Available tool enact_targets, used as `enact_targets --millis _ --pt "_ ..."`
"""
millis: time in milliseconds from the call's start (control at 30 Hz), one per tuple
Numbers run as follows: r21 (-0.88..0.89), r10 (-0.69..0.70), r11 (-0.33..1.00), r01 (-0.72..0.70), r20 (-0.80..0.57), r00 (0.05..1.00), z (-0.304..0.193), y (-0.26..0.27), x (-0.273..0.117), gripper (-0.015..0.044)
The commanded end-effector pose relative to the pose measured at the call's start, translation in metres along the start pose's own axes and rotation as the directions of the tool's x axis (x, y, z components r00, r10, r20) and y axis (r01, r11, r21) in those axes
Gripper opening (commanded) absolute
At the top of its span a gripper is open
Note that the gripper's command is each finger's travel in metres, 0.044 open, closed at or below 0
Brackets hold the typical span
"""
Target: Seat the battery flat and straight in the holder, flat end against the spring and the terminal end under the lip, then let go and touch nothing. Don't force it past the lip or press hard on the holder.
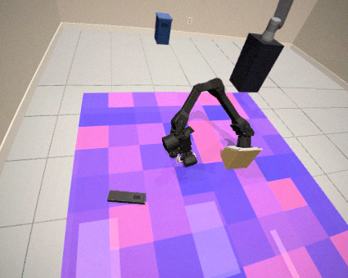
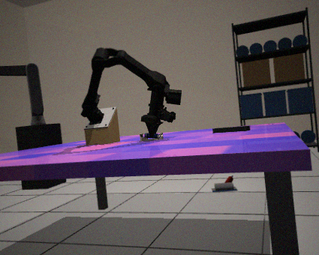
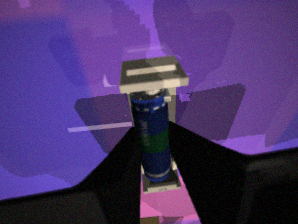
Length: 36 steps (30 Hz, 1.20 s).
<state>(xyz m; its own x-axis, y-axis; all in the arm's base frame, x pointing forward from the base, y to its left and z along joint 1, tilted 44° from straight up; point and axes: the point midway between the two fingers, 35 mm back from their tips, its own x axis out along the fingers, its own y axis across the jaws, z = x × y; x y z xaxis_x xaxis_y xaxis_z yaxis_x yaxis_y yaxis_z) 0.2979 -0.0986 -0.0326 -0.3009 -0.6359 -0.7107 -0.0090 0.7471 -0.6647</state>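
The arm reached down from its tan wedge-shaped base block (image 1: 240, 157) to the middle of the desk (image 2: 200, 150); the hand (image 3: 152, 150) stood low over the desk surface, pointing downward, as the exterior view showed; the fingers were drawn in to a narrow gap and clamped on the battery (image 3: 151, 137), one dark finger on each side of its body

In the wrist view the battery was a blue cylinder with a green band around its middle and pale rings at both ends; it lay lengthwise along the holder (image 3: 154, 75), between the holder's broad grey end block at the far end and a smaller grey end piece at the near end; the far end of the battery sat just beside, or touching, the far block; which of the two could not be told; the contact at the near end was partly hidden by the fingers

In the top view the holder and battery were almost wholly hidden under the hand (image 1: 185, 157); a flat dark slab (image 1: 127, 197) lay on the desk, well apart from the hand; a dark cabinet (image 1: 256, 61) and a blue box (image 1: 163, 28) stood on the floor beyond the desk
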Motion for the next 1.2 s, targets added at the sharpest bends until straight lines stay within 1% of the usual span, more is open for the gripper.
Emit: enact_targets --millis 0,1167 --pt "0.007 0.006 1.0 -0.006 0.035 0.999 0.003 0.0003 -0.0005 0.0065" --pt "0.01 0.011 1.0 -0.012 0.179 0.984 -0.0039 -0.0028 0.0041 0.0065"
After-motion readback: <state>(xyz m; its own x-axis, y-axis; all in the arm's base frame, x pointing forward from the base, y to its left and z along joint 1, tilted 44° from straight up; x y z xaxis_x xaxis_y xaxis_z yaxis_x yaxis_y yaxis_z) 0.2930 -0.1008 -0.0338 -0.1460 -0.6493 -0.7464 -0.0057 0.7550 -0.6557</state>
